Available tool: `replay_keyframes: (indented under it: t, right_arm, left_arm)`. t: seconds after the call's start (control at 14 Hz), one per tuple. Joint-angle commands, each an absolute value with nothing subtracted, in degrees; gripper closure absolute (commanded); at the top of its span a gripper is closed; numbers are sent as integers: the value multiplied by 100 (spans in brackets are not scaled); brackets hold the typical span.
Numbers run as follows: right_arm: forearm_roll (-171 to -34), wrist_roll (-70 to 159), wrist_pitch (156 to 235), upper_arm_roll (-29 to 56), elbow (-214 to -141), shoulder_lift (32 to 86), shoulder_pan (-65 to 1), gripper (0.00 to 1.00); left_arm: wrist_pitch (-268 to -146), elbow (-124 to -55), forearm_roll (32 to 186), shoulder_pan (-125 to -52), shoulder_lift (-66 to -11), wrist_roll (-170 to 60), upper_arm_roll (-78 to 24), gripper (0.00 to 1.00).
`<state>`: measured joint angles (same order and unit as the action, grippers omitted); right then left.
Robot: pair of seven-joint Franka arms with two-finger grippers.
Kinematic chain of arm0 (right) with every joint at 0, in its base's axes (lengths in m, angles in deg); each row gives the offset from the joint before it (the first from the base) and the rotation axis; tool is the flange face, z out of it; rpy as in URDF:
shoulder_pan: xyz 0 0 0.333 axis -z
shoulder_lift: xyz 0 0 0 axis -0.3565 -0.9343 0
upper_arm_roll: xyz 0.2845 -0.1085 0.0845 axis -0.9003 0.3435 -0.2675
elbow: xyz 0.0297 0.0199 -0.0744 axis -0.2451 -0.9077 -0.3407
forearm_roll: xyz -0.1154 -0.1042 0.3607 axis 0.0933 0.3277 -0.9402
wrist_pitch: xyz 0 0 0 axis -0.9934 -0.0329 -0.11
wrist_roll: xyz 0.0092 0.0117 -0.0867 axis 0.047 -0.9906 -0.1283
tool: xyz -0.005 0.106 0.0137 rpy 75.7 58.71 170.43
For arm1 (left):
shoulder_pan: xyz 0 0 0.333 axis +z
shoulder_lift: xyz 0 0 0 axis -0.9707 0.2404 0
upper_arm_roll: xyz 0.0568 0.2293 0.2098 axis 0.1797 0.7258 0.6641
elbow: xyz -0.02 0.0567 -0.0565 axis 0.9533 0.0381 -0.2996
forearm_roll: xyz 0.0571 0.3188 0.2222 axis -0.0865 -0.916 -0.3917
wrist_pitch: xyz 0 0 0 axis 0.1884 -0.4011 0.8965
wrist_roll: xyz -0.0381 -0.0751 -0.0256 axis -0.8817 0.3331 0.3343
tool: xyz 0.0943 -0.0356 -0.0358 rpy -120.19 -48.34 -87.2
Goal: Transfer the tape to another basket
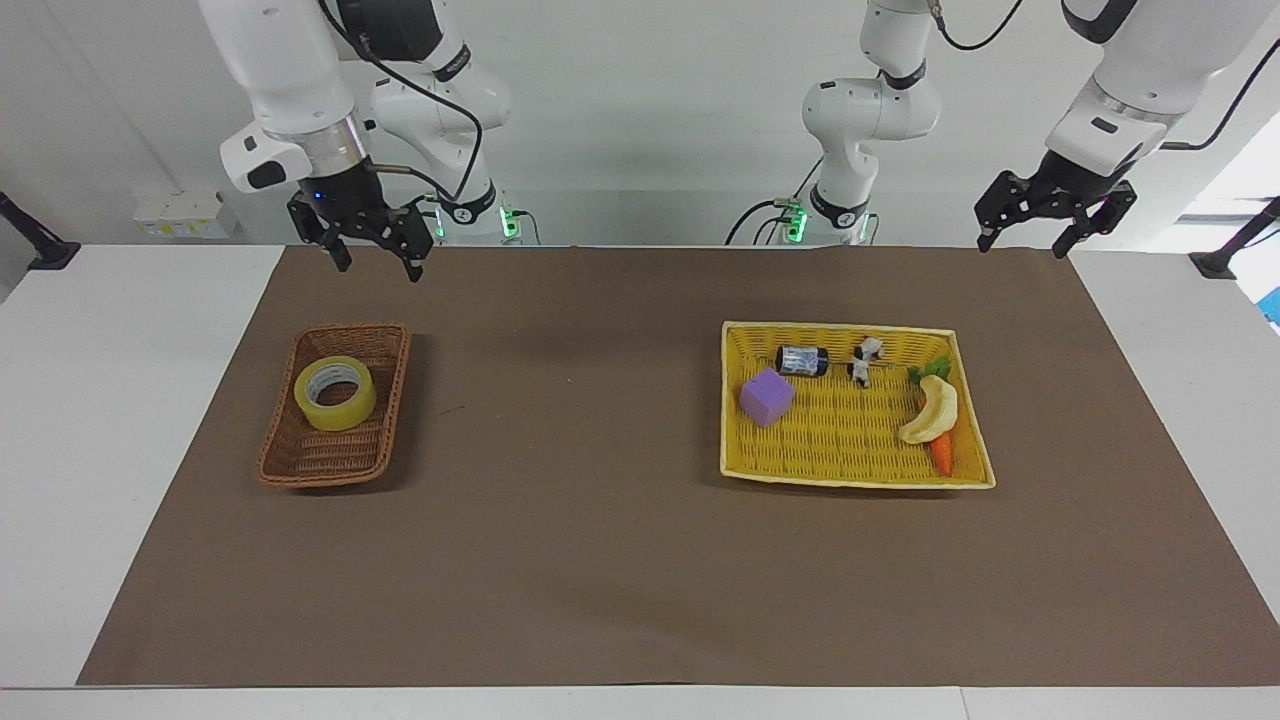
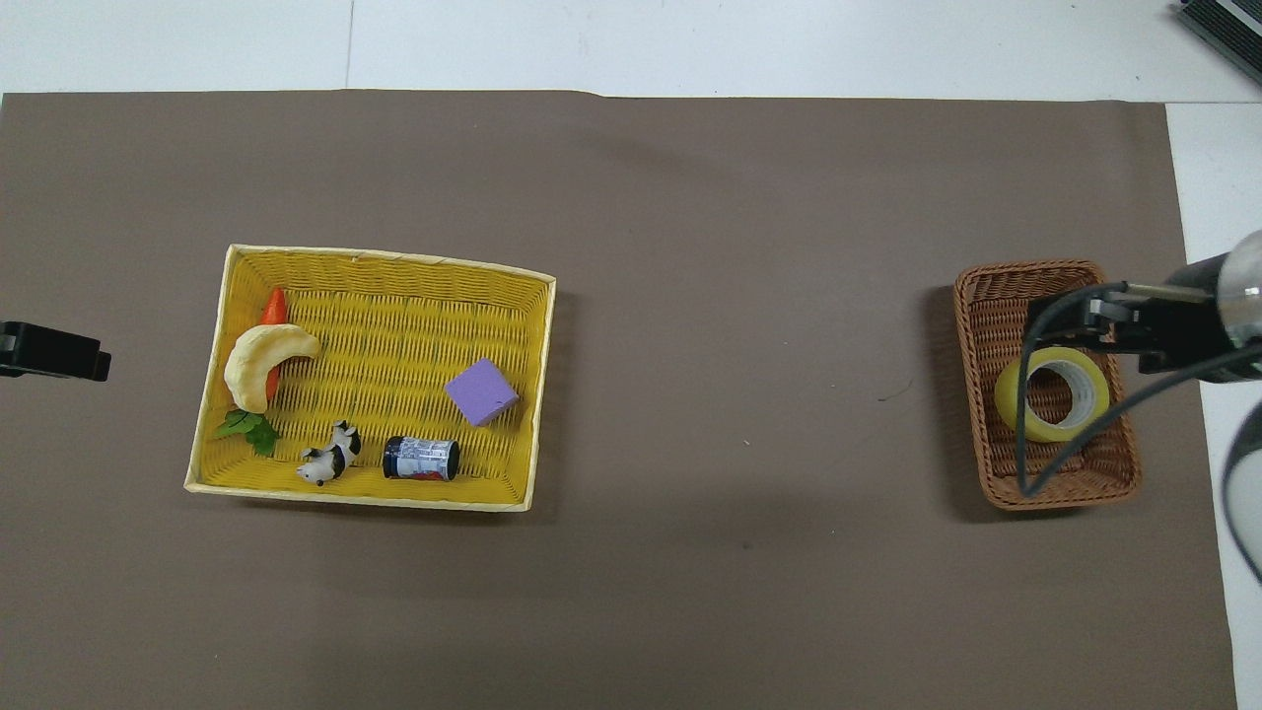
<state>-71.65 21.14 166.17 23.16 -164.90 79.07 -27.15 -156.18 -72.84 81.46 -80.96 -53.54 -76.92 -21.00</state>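
Observation:
The tape [image 1: 335, 393], a yellowish roll with a grey-white core, lies flat in the small brown wicker basket [image 1: 330, 470] toward the right arm's end of the table. It also shows in the overhead view [image 2: 1052, 393], inside the basket [image 2: 986, 296]. My right gripper [image 1: 370, 262] is open and empty, raised high by that basket. In the overhead view it [image 2: 1094, 325] overlaps the basket. My left gripper [image 1: 1028, 240] is open and empty, raised high near the yellow basket, and shows at the overhead view's edge [image 2: 54, 352].
The large yellow basket [image 1: 850, 328] toward the left arm's end holds a purple cube [image 1: 767, 396], a small can [image 1: 802, 360], a cow figure [image 1: 866, 360], a banana [image 1: 932, 410] and a carrot [image 1: 941, 455]. Brown mat [image 1: 560, 560] covers the table.

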Motion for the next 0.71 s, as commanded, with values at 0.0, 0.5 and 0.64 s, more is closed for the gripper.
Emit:
replay_keyframes:
  t: [0.0, 0.5, 0.64]
  right_arm:
    - [-6996, 2613, 16023, 2351, -15881, 7844, -2607, 0]
    - [-7101, 2886, 16225, 2360, -16530, 8186, -2493, 0]
    - [-7075, 3062, 16338, 2360, -16934, 8441, -2502, 0]
  left_arm:
    - [-15558, -7233, 8075, -8084, -5331, -7665, -2108, 0]
    - [-15136, -6584, 8586, -8005, -4832, -7403, -2046, 0]
    - [-14960, -6232, 8577, -7996, -4567, -7393, -2046, 0]
